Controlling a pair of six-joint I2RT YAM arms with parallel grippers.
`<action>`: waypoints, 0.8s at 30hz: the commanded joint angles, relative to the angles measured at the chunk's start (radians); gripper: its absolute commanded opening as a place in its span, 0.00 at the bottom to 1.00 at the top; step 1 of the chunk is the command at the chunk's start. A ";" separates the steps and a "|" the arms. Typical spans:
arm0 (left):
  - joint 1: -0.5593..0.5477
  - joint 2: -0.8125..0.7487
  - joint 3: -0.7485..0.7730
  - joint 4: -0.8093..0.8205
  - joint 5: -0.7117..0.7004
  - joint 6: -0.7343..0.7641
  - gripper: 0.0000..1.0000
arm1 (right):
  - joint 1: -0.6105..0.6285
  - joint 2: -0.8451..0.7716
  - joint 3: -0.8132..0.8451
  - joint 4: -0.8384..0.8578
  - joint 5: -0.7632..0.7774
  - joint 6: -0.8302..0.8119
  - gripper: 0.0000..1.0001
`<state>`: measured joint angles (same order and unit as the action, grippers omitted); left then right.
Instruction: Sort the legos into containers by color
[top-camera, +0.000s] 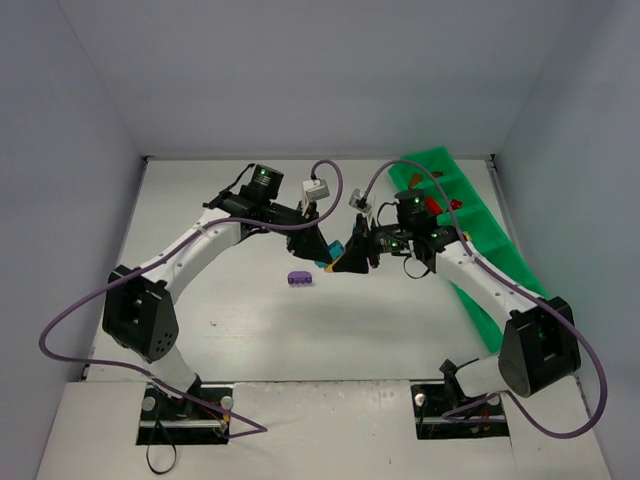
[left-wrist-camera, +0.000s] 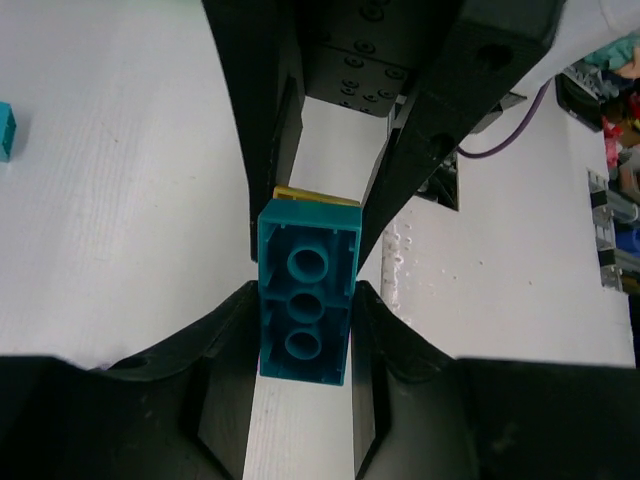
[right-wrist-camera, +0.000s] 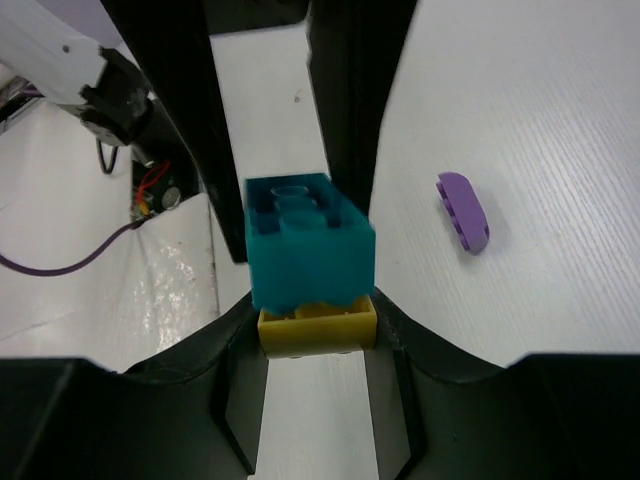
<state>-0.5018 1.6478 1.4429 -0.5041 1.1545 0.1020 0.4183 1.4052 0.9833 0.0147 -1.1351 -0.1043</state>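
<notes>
left of the green tray (top-camera: 430, 162), left gripper (left-wrist-camera: 305, 340) pinches the teal brick (left-wrist-camera: 305, 300), right gripper (right-wrist-camera: 318, 335) the yellow brick (right-wrist-camera: 318, 320) (bricks joined together).

Only a thin edge of the yellow brick (left-wrist-camera: 316, 195) shows behind the teal brick (left-wrist-camera: 305, 300). The right arm (top-camera: 478, 282) hides the green tray's (top-camera: 425, 160) near end; tray contents too small to tell.

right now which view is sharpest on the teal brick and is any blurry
Left wrist view: the teal brick is crisp, its underside tubes clear. Right wrist view: it looks soft, while the purple piece is sharper. Top view: even light, no glare, but the brick is tiny.
</notes>
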 joint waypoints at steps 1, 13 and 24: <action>0.069 -0.051 0.096 0.107 0.071 -0.030 0.00 | -0.001 -0.040 -0.061 -0.062 0.086 -0.025 0.00; 0.088 -0.078 0.070 0.136 -0.074 -0.076 0.00 | -0.047 -0.106 -0.009 -0.061 0.462 0.099 0.00; 0.069 -0.183 -0.113 0.225 -0.429 -0.205 0.00 | -0.253 -0.109 0.051 -0.116 1.356 0.380 0.00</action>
<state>-0.4198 1.5394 1.3228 -0.3569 0.8333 -0.0689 0.1932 1.2900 0.9928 -0.0952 -0.0723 0.1848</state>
